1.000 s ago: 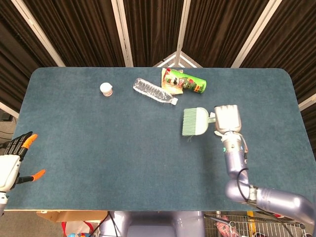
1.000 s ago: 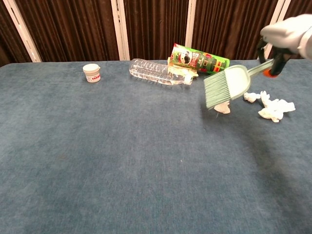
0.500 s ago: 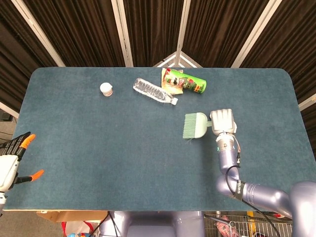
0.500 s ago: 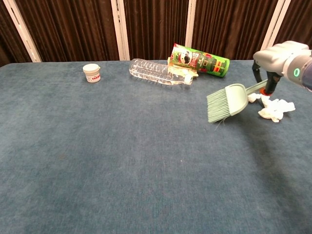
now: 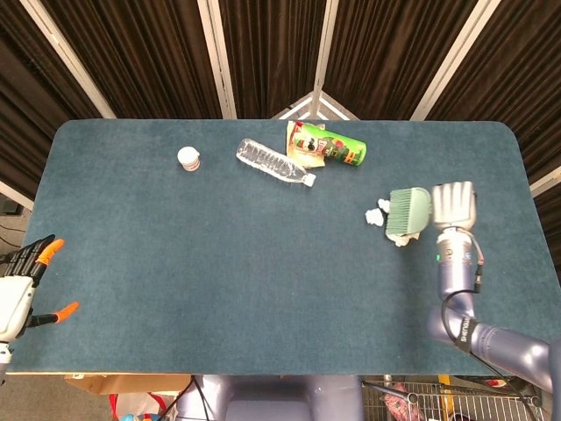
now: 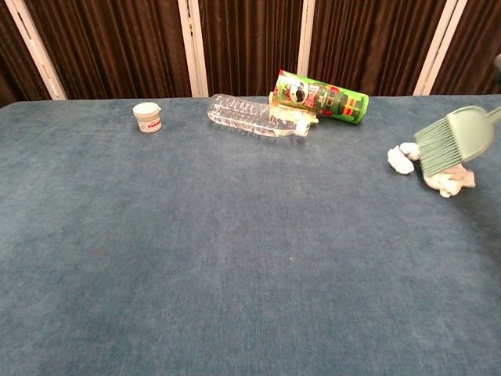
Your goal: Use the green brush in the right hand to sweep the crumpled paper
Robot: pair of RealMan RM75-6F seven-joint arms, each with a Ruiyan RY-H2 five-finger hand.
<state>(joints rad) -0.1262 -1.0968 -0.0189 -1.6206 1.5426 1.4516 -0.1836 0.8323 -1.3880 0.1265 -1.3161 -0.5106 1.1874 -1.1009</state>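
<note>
My right hand [image 5: 454, 206] grips the handle of the green brush [image 5: 408, 213] at the right side of the table. The brush head [image 6: 456, 140] hangs over the crumpled paper, bristles pointing left and down. White paper pieces [image 5: 379, 212] lie just left of the bristles, and one more bit [image 5: 401, 240] shows below them. In the chest view the paper [image 6: 401, 159] sits beside and under the brush; the right hand itself is out of that frame. My left hand [image 5: 22, 279] rests off the table's left front corner, fingers apart and holding nothing.
At the back of the blue table [image 5: 219, 263] lie a clear plastic bottle [image 5: 274, 163], a green chip can [image 5: 331, 146] on a yellow packet, and a small white jar [image 5: 188, 159].
My right hand carried the brush from the table's middle-right over to the right, past the paper. The paper pieces now show left of the bristles. The left hand stayed put.
</note>
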